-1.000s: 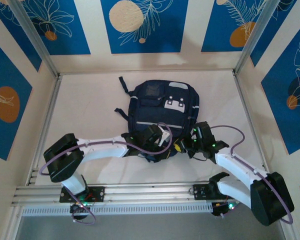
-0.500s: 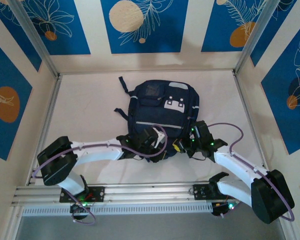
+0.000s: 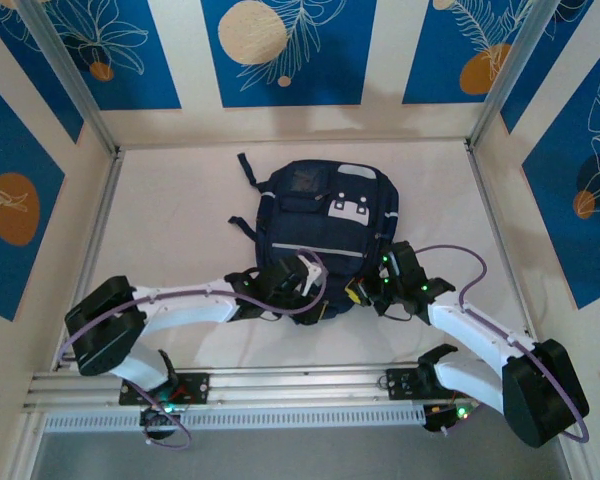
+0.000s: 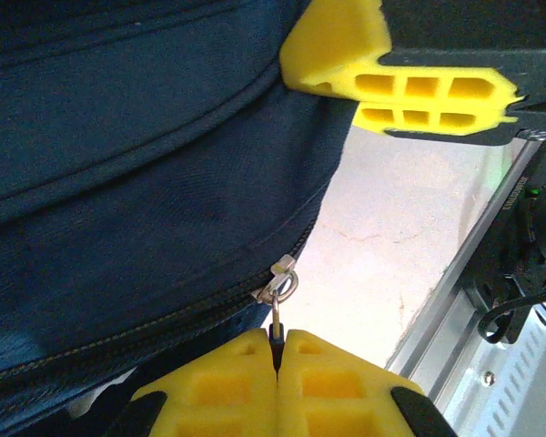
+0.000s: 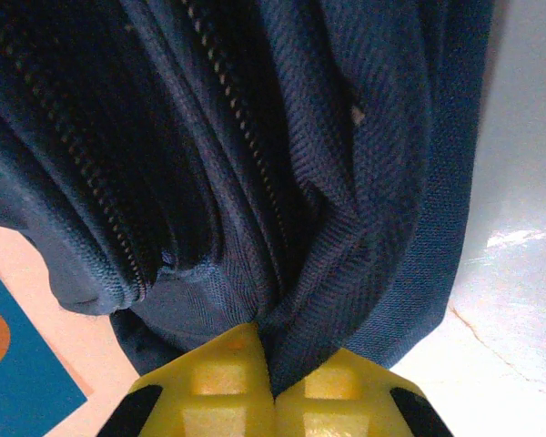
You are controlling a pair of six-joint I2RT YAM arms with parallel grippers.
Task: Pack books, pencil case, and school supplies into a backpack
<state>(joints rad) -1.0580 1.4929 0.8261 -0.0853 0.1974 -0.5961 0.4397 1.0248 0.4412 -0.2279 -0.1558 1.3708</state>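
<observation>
Navy fabric backpack sits just ahead: my left end effector, clamped on its small metal zipper pull, has slid leftward while my right end effector pinches fabric, so the zipper is travelling.

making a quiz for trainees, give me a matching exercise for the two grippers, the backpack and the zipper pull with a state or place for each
Things:
1. left gripper
2. right gripper
3. backpack
4. zipper pull

States or places:
a. clamped on a fold of the backpack's navy fabric
b. silver ring with a dark tab
c. lying on the white table
d. clamped on the zipper pull's tab

Pairs: 1-d, 2-a, 3-c, 4-b
</observation>
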